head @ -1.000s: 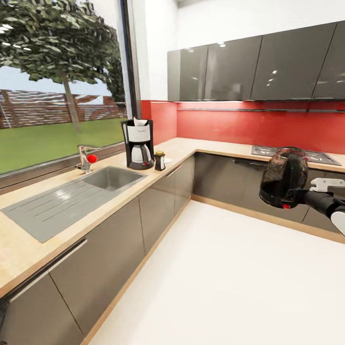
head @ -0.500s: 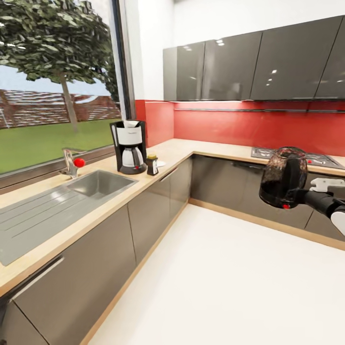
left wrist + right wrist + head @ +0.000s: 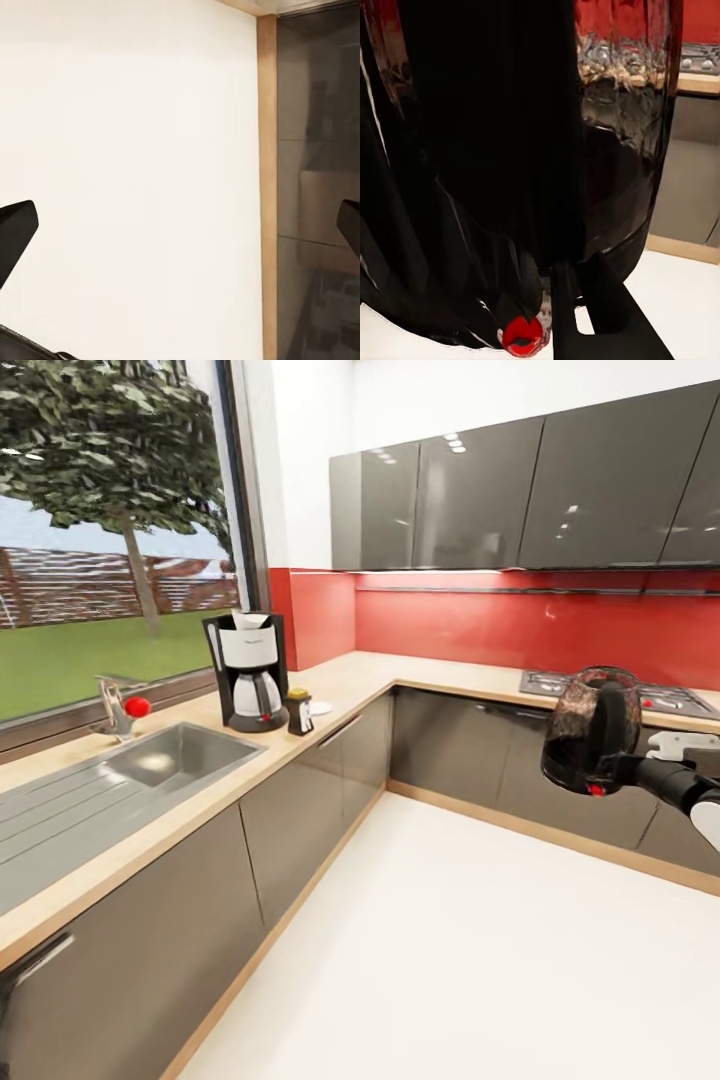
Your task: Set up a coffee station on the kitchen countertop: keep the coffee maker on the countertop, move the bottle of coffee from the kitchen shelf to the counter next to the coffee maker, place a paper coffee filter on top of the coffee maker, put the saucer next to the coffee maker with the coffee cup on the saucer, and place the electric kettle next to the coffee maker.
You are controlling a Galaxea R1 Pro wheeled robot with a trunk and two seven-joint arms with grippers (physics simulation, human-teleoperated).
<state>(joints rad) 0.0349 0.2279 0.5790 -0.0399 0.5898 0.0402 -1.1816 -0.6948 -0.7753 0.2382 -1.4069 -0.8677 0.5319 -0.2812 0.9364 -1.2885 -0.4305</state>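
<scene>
Resting in right end effector (image 3: 625,768): electric kettle (image 3: 592,728).

Coffee makers: 1 (image 3: 246,672), left of centre on the counter (image 3: 350,678)
Coffee bottles: 1 (image 3: 298,712)
Saucers: 1 (image 3: 320,708)
Kettles: 1 (image 3: 592,730), right of frame
Sinks: 1 (image 3: 170,753)
Taps: 1 (image 3: 115,706)
Hobs: 1 (image 3: 620,694)

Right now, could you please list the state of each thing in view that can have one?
electric kettle: held off the floor by the right gripper, upright.
right gripper: shut on the kettle.
left gripper: open, nothing between its fingers.
coffee maker: upright on the countertop, white paper filter on top.
bottle of coffee: standing beside the coffee maker.
saucer: on the countertop, no cup on it.
upper cabinets: doors closed.
</scene>
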